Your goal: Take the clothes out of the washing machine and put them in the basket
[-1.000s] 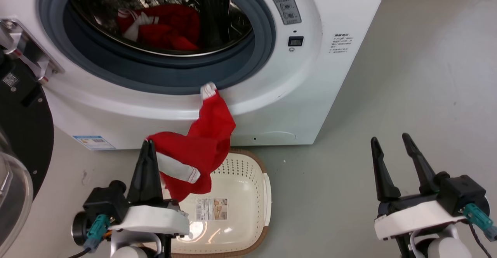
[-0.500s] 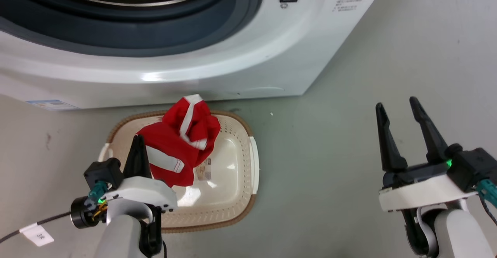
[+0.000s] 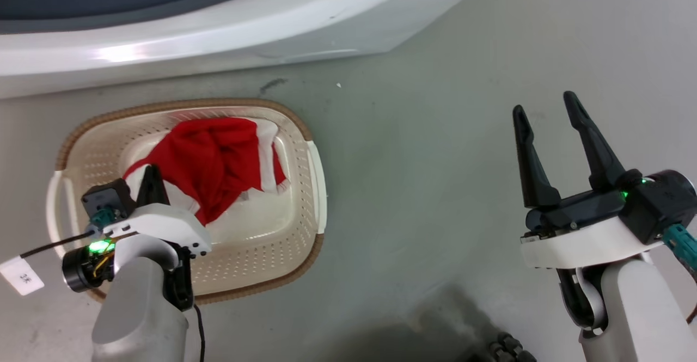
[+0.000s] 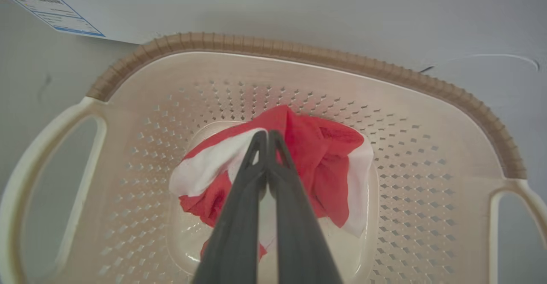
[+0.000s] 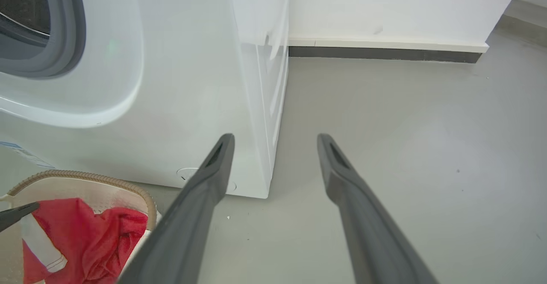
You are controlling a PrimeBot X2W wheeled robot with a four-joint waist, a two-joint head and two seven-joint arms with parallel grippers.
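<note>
Red garment (image 3: 209,160) lies in the basket (image 3: 179,103), pinched by the left gripper (image 4: 267,136); the right gripper (image 3: 543,102) hangs spread, empty. Placing looks nearly done: next, let go and reach into the washing machine (image 3: 218,41).

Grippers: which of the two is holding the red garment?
The left gripper: it is pinched shut on the red garment inside the basket. The right gripper is spread open above the floor, holding nothing.
</note>
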